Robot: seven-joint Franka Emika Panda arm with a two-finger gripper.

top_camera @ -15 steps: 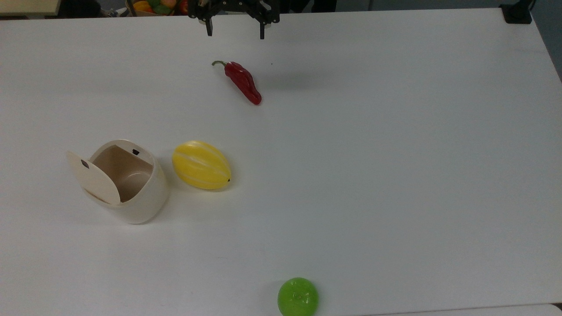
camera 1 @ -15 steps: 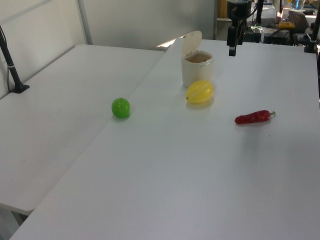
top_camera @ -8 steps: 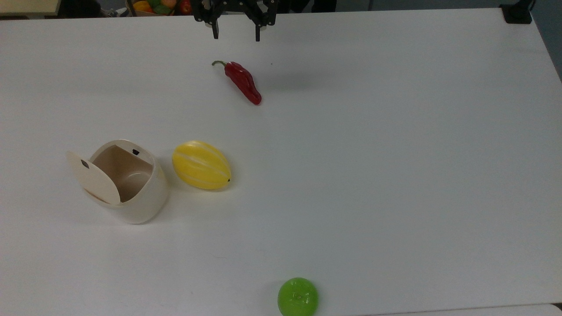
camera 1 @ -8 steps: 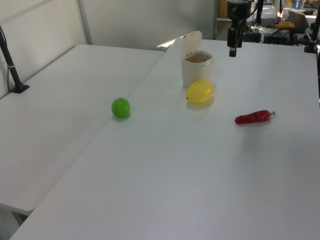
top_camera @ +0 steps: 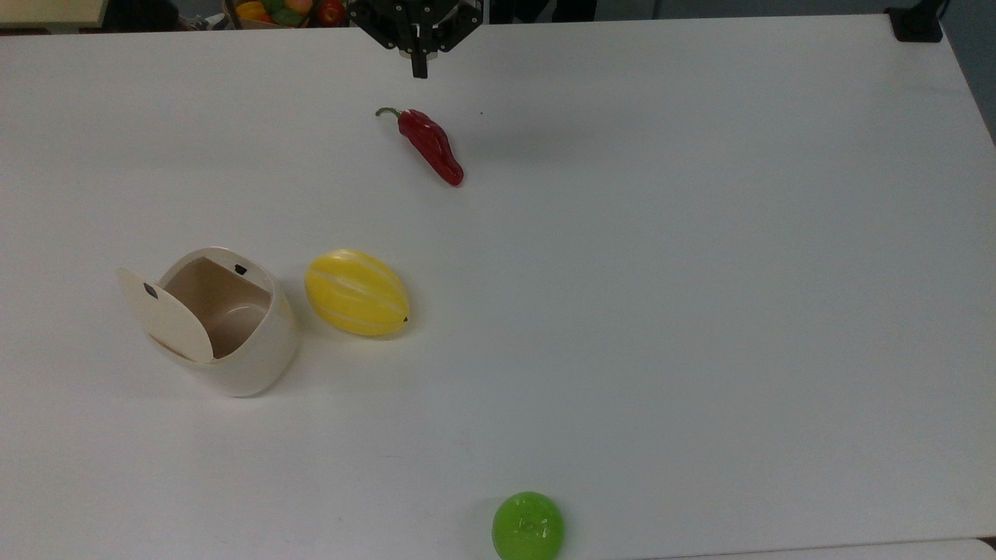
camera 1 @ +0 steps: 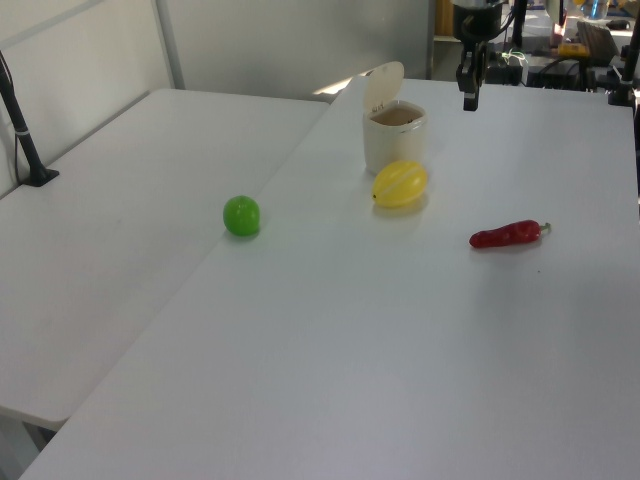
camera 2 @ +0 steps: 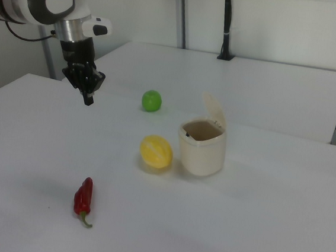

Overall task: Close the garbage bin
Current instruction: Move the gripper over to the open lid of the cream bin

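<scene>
The garbage bin (top_camera: 249,350) (camera 1: 394,140) (camera 2: 202,150) is a cream-white tub on the white table, and its inside looks empty. Its beige lid (top_camera: 165,315) (camera 1: 383,86) (camera 2: 213,111) stands raised on the hinge, a small black mark on it. My gripper (top_camera: 420,71) (camera 1: 470,101) (camera 2: 88,100) hangs in the air far from the bin, at the top view's upper edge, above the table near the red pepper. Its two fingers are pressed together and hold nothing.
A yellow melon (top_camera: 356,292) (camera 1: 400,184) (camera 2: 156,151) lies right beside the bin. A red chili pepper (top_camera: 430,145) (camera 1: 510,235) (camera 2: 83,197) rests under the gripper's side of the table. A green ball (top_camera: 528,526) (camera 1: 241,216) (camera 2: 151,100) sits near the table edge. A basket of fruit (top_camera: 284,11) stands behind the table.
The gripper's fingers have come together from wide apart to shut. The bin, lid and fruit have not moved.
</scene>
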